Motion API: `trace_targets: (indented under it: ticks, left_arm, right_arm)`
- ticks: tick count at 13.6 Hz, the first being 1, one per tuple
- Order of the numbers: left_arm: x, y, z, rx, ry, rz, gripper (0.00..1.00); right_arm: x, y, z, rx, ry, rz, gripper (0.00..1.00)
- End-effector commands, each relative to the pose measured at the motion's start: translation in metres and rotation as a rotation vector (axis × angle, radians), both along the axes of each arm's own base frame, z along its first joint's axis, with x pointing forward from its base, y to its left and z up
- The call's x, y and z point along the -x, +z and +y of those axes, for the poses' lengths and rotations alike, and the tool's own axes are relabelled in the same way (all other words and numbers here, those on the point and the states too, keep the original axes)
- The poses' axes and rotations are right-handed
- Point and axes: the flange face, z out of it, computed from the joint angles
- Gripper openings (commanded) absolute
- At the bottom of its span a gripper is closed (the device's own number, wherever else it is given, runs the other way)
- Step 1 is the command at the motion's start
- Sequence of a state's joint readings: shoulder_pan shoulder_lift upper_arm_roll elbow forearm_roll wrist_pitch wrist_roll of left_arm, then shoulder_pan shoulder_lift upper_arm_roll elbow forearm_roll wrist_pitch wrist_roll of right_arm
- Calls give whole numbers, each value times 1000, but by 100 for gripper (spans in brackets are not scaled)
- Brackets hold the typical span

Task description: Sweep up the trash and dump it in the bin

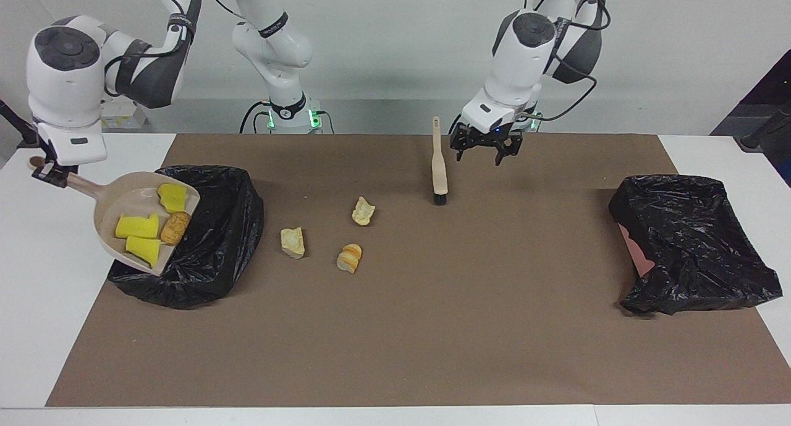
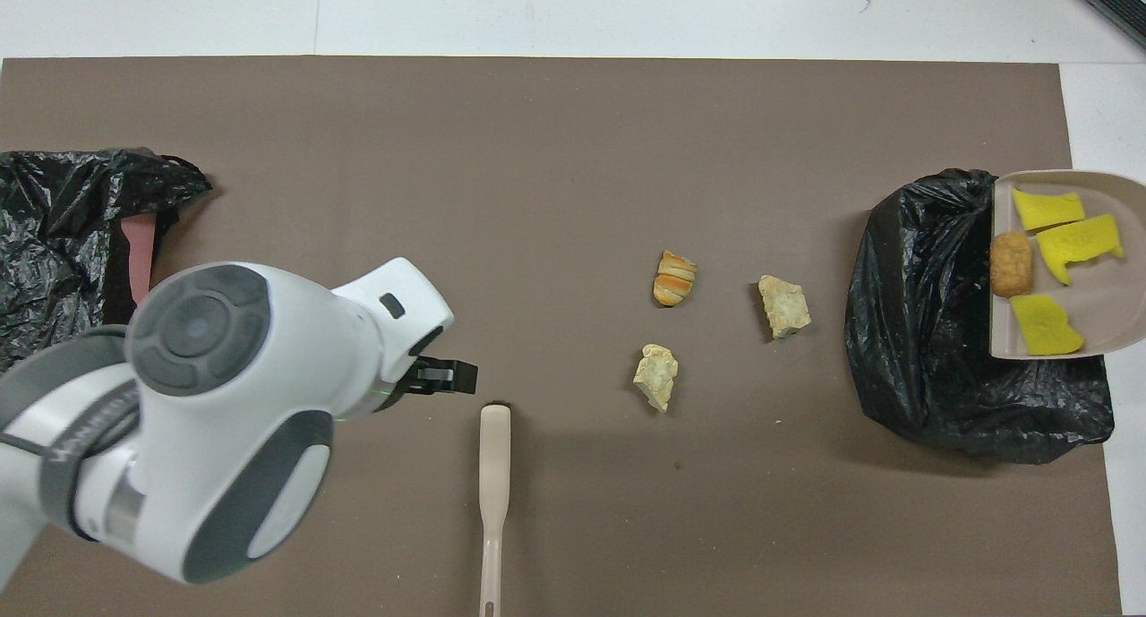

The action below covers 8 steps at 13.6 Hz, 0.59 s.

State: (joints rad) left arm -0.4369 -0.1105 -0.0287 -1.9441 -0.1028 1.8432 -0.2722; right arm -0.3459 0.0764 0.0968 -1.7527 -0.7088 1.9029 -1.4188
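Note:
My right gripper (image 1: 52, 169) is shut on the handle of the beige dustpan (image 1: 114, 209), which tilts partway over the edge of the black-lined bin (image 1: 210, 240). Yellow chunks (image 1: 137, 226) and a golden-brown lump (image 1: 175, 227) lie in the pan (image 2: 1115, 304), close to its lip. Three pale bread-like scraps (image 1: 293, 242) (image 1: 363, 210) (image 1: 350, 257) rest on the brown mat between the bin (image 2: 931, 330) and the brush (image 1: 439, 166). The beige brush (image 2: 494, 474) lies flat, black bristles pointing away from the robots. My left gripper (image 1: 485, 154) hangs open above the mat beside the brush handle, holding nothing.
A second black bag (image 1: 692, 240) with a pink patch showing sits at the left arm's end of the mat (image 1: 432, 327). White tabletop (image 1: 37, 302) borders the mat. The left arm's bulk (image 2: 224, 402) covers part of the mat in the overhead view.

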Motion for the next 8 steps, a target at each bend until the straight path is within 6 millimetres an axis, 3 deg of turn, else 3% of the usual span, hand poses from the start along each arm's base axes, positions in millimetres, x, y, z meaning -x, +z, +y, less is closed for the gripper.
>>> trace_targets:
  ticks: [1, 4, 7, 8]
  left_arm:
    - [-19, 33, 33, -3, -30, -19, 100]
    - [-32, 74, 69, 3, -48, -46, 100]
    - [-47, 112, 118, 9, 21, -94, 100]
    - [-49, 115, 130, 4, 25, -83, 100]
  right_arm:
    - [21, 7, 14, 112, -71, -3, 0]
    - [23, 17, 20, 212, -85, 13, 0]
    - [20, 32, 21, 273, -57, 17, 0]
    - [19, 38, 26, 291, -38, 29, 0]
